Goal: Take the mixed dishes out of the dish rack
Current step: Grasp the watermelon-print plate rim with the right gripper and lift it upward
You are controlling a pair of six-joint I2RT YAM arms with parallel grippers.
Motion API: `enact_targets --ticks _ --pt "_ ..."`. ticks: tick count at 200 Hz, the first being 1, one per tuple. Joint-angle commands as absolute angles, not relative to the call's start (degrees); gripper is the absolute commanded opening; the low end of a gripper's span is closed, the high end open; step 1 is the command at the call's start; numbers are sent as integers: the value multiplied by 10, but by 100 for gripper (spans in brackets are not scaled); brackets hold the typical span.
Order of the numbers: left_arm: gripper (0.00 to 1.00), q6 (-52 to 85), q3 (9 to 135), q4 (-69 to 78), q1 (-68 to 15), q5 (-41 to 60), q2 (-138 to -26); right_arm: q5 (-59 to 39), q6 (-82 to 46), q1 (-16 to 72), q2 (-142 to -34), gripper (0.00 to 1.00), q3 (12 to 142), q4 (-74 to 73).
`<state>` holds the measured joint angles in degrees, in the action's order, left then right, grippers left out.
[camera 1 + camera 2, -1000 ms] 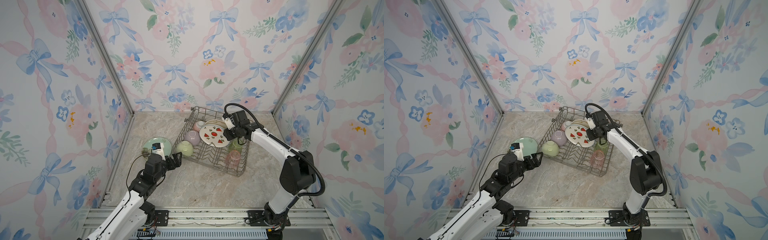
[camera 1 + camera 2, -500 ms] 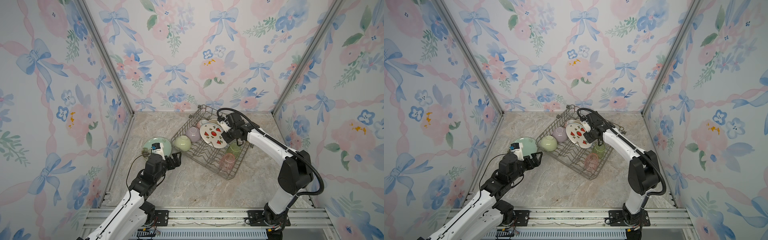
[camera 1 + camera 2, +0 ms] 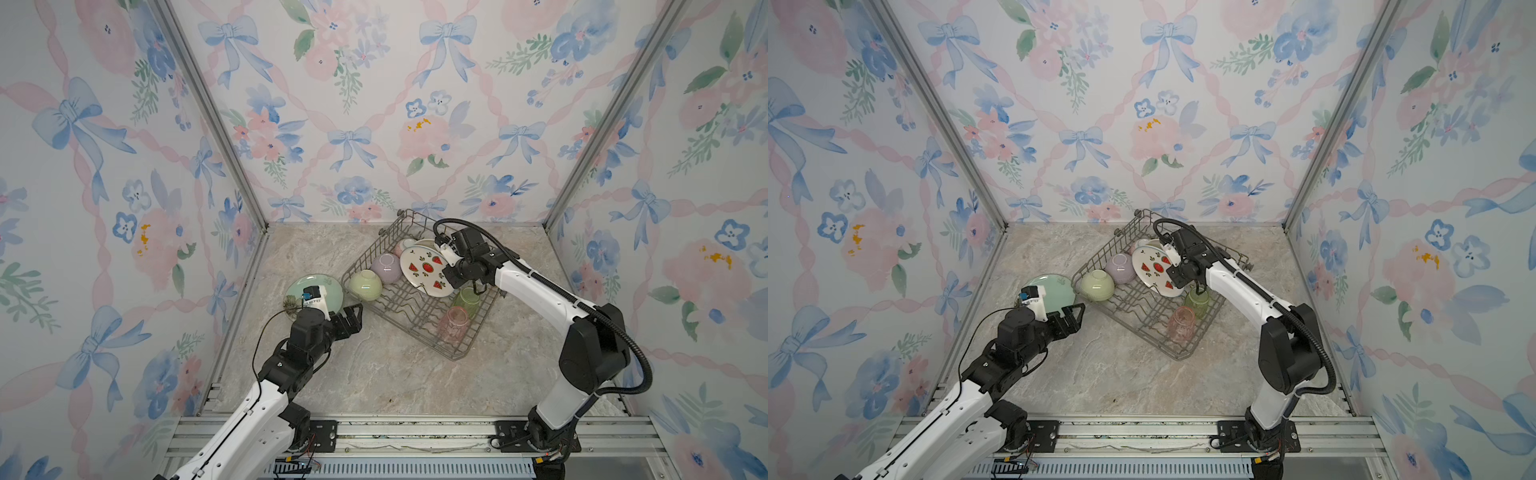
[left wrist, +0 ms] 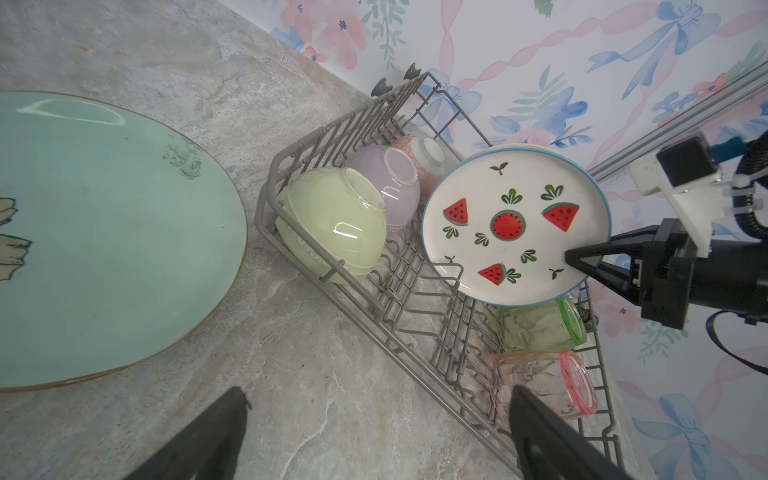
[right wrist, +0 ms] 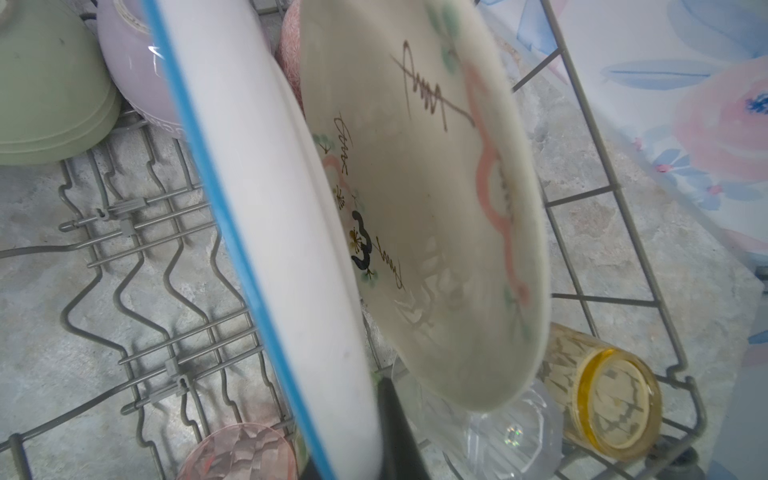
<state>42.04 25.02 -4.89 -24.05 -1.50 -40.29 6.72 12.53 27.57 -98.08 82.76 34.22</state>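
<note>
- Your right claw (image 4: 582, 264) is clamped on the rim of the watermelon plate (image 4: 515, 224), pinching it from both faces.
- That plate stands on edge in the dish rack (image 3: 376, 245), leaning a little. I can't tell if its bottom edge sits in the tines or is just clear of them.
- Right behind it, the cream flowered plate (image 5: 436, 208) is on edge too. It's close, but there's a gap between the two in the right wrist view.
- Your left claw (image 3: 353, 316) is spread wide with nothing in it. It's over the bench (image 3: 374, 382), between the mint plate (image 3: 297, 289) and the rack's nearest corner.
- The mint plate lies flat on the bench, outside the rack and just beside it.
- The bowls are tipped over in a row along the rack's left wall. The green bowl (image 3: 365, 284) is nearest that corner, then the lilac bowl (image 3: 386, 268), and the pink bowl (image 4: 424, 162) is furthest back, half hidden by the plates.
- The green tumbler (image 3: 467, 297) and pink tumbler (image 3: 454, 323) stand upside down in the rack, below the watermelon plate in both top views.
- The yellow tumbler (image 5: 611, 399) and clear tumbler (image 5: 511, 428) only show in the right wrist view, down by the rack wall.
- The rack sits skewed on the bench.
</note>
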Motion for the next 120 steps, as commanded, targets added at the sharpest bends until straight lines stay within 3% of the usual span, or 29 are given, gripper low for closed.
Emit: enact_targets --ticks 1,65,120 --pt "98 425 244 -57 -245 -8 -397 47 96 274 -920 0 828 299" --pt "98 436 240 -57 -246 -3 -390 43 77 274 -879 0 822 271" --pt "98 444 253 -55 -250 -2 -404 16 -20 276 -808 0 765 210"
